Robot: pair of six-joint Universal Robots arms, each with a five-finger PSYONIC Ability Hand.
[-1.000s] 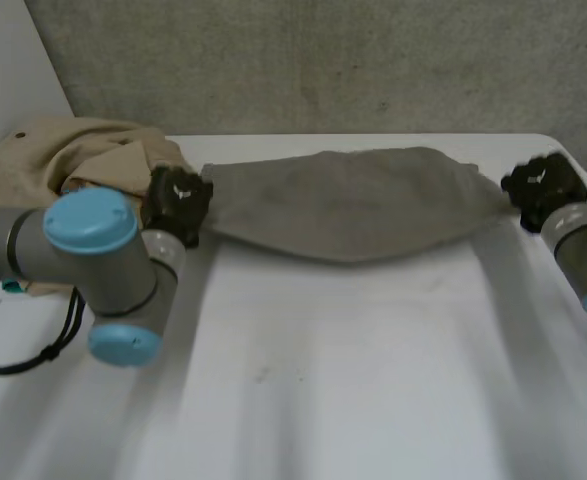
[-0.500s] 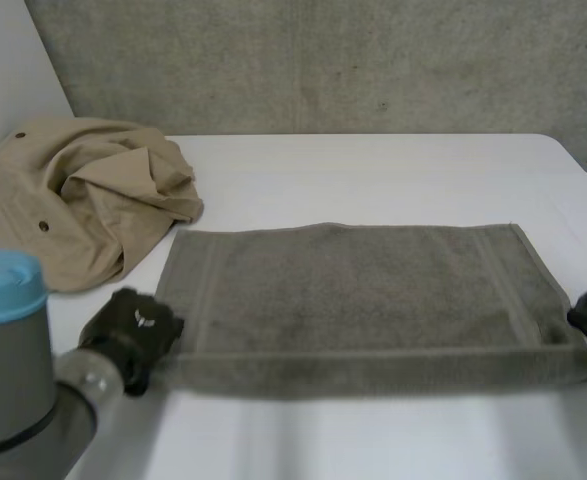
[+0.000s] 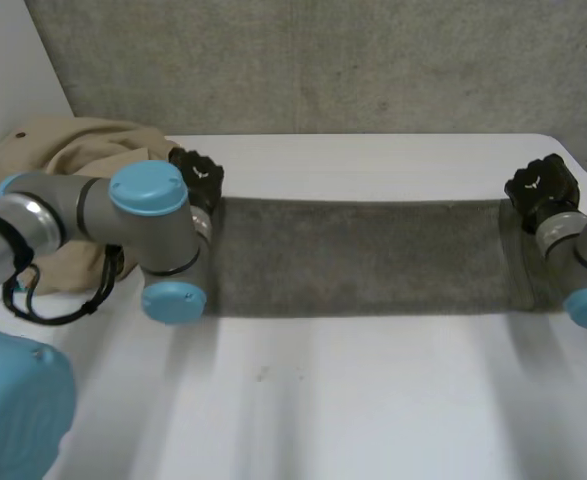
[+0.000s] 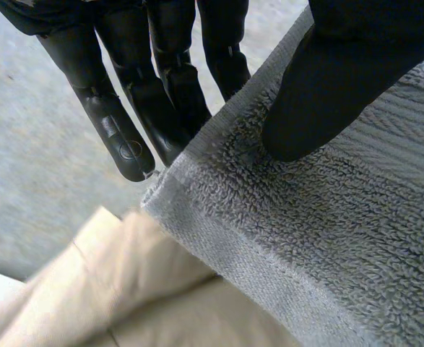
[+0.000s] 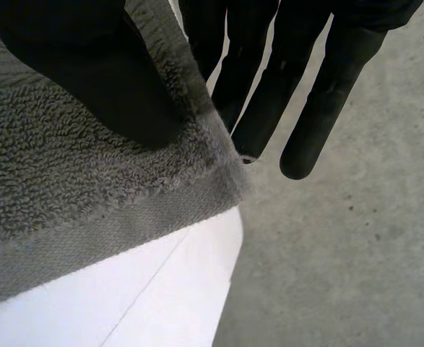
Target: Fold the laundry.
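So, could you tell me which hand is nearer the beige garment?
Left. The left hand pinches the towel corner beside the beige garment; the right hand holds the opposite corner.

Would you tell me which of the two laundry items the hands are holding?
The grey towel, a corner pinched by the left hand and another by the right hand; the beige garment lies crumpled, unheld.

Our left hand (image 3: 198, 178) and right hand (image 3: 541, 187) sit wide apart near the counter's (image 3: 373, 400) far edge; both pinch towel (image 3: 358, 255) corners.
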